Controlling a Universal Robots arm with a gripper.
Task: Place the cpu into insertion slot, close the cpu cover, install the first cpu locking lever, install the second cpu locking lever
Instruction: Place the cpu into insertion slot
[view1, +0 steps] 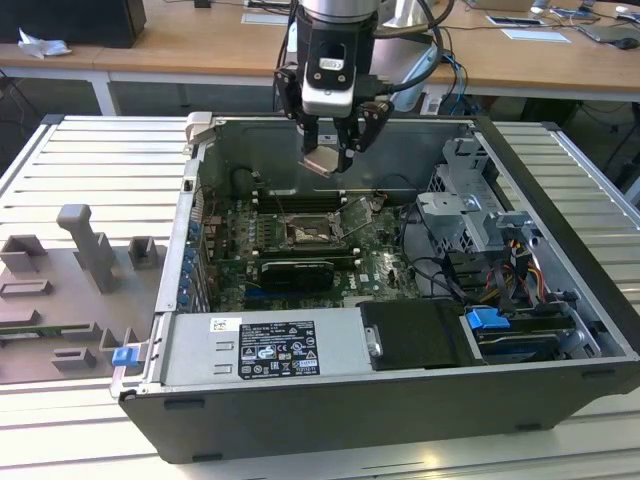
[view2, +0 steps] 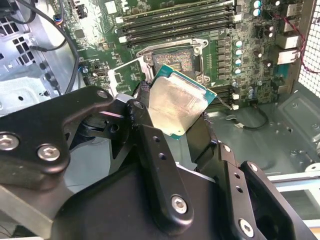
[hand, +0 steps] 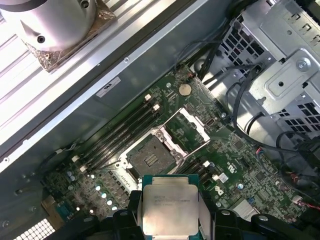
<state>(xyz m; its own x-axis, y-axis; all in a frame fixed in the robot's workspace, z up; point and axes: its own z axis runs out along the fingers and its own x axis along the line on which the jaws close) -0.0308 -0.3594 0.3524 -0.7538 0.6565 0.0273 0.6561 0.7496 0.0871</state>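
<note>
Sitting on the desk (view1: 70, 160) at the exterior view's left, grey fixtures (view1: 88, 250), right beside the open computer case (view1: 300, 420). Hanging above the case's interior, claw (view1: 330, 152) clenched on the cpu (view1: 323, 162), silvery face showing in the first wrist view. Lower down on the green board (view1: 385, 265), insertion slot (view1: 308, 234) bare; just beside it toward the exterior view's right, cpu cover (view1: 354, 214) tilted up. Farther right, metal drive cage (view1: 470, 215).
</note>
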